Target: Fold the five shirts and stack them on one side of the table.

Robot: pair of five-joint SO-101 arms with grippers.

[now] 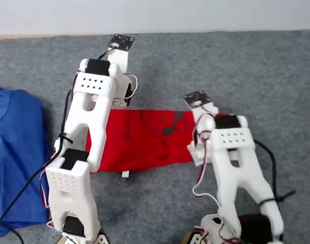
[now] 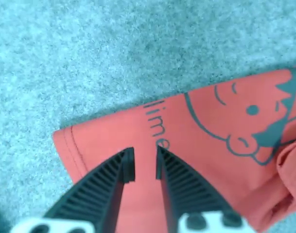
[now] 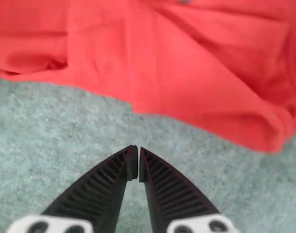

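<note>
Left gripper [image 2: 144, 164] hangs over shirt [image 2: 206, 165], right gripper [image 3: 138, 162] beside

My 2 white arms [image 1: 93, 117], my black ribbed left claw [image 2: 144, 165] and right claw [image 3: 138, 164], red shirt [image 1: 144, 142] with dark grey cartoon face and lettering, blue shirt [image 1: 22, 152] with a pale turquoise patch, speckled grey table [image 1: 246, 66]

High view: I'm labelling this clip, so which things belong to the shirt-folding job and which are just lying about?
Belongs to the job:
red shirt, spread flat between the arms
blue shirt, at the table's side
left hand, over the red shirt's printed end
right hand, over the table just off the red shirt's edge

Just there:
grey table cover
</note>
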